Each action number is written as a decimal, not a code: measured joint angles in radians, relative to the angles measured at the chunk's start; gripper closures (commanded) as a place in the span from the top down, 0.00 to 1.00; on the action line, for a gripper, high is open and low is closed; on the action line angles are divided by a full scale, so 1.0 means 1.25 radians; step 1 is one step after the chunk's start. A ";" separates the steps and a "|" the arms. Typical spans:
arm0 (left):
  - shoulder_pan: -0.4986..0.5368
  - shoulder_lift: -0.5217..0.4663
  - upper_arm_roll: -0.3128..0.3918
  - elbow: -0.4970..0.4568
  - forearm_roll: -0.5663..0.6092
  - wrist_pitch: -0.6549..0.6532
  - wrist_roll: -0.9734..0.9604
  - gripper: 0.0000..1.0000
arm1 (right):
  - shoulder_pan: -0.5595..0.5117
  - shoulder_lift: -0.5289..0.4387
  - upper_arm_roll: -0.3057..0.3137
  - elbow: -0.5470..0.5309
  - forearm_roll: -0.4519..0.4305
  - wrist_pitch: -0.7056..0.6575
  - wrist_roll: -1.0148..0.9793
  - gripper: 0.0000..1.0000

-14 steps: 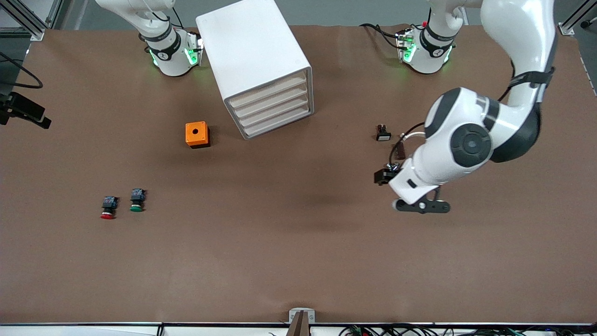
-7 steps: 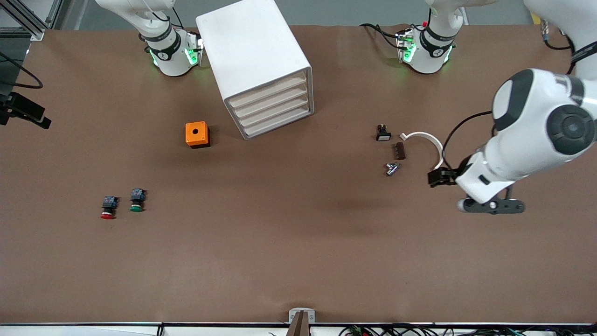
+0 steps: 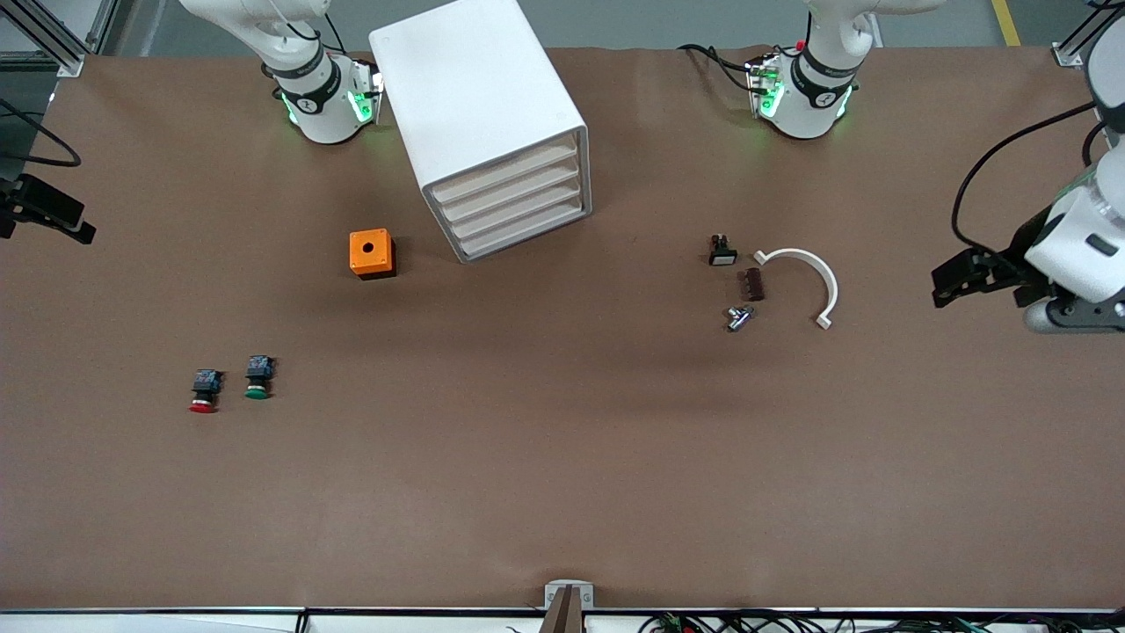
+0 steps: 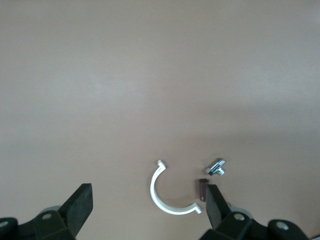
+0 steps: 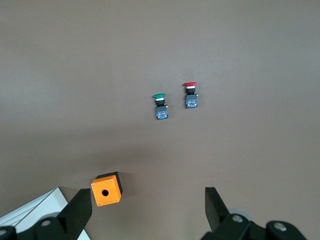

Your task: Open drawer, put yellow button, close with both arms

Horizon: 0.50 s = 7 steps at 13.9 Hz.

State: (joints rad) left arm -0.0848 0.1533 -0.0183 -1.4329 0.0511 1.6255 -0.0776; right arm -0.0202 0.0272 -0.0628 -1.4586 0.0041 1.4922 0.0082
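Red button (image 3: 203, 390): lying on the desk (image 3: 562, 457) closest to the front camera, well apart from the left claw, down at the right arm's end.
Green button (image 3: 257, 378): just beside the red one, cap also turned toward the front camera; the right wrist view shows the pair on the desk below the right claw, well clear of it.
Left claw (image 3: 1077, 315): up over the edge of the desk at the left arm's end, fingers (image 4: 80, 205) spread wide, nothing between them.
Metal fitting (image 3: 738, 317): small and silvery, on the desk, off from the left claw toward the right arm's end.
White arc (image 3: 822, 272): a half-ring lying flat, the loose part closest to the left claw.
Brown piece (image 3: 753, 284): between the arc and the fitting, apart from both.
Black part (image 3: 722, 251): small, white-faced, a touch farther from the front camera than the brown piece.
Right claw (image 5: 146, 202): at the left edge of the front view; held over the desk, spread wide and empty.
Orange box (image 3: 371, 253): one round hole on top, low in the right claw's own view, near the cabinet.
Cabinet (image 3: 475, 88): white, four drawers, angled; well apart from the left claw.
Drawer (image 3: 510, 171): the topmost one, pushed in flush.
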 measured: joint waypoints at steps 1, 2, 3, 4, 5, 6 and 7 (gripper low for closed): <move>0.000 -0.010 0.001 -0.002 0.004 -0.013 0.000 1.00 | 0.000 0.000 0.000 0.000 0.000 0.000 0.000 1.00; 0.000 -0.019 0.001 -0.005 0.004 -0.023 0.000 1.00 | 0.000 0.000 0.000 0.000 0.000 0.000 0.000 1.00; 0.001 -0.026 0.000 -0.008 0.004 -0.028 0.000 1.00 | 0.000 0.000 0.000 0.000 0.000 0.000 0.000 1.00; 0.004 -0.030 -0.003 -0.011 0.004 -0.030 -0.002 1.00 | 0.000 0.000 0.000 0.000 0.000 0.000 0.000 1.00; 0.006 -0.032 -0.008 -0.012 0.004 -0.032 -0.007 1.00 | 0.000 0.000 0.000 0.000 0.000 0.000 0.000 1.00; 0.006 -0.033 -0.010 -0.013 0.004 -0.039 -0.014 1.00 | 0.000 0.000 0.000 0.000 0.000 0.000 0.000 1.00; 0.006 -0.033 -0.012 -0.013 0.003 -0.046 -0.018 1.00 | 0.000 0.000 0.000 0.000 0.000 0.000 0.000 1.00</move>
State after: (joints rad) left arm -0.0775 0.1121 -0.0334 -1.4490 0.0548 1.5675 -0.1003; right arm -0.0202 0.0273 -0.0628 -1.4586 0.0041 1.4925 0.0076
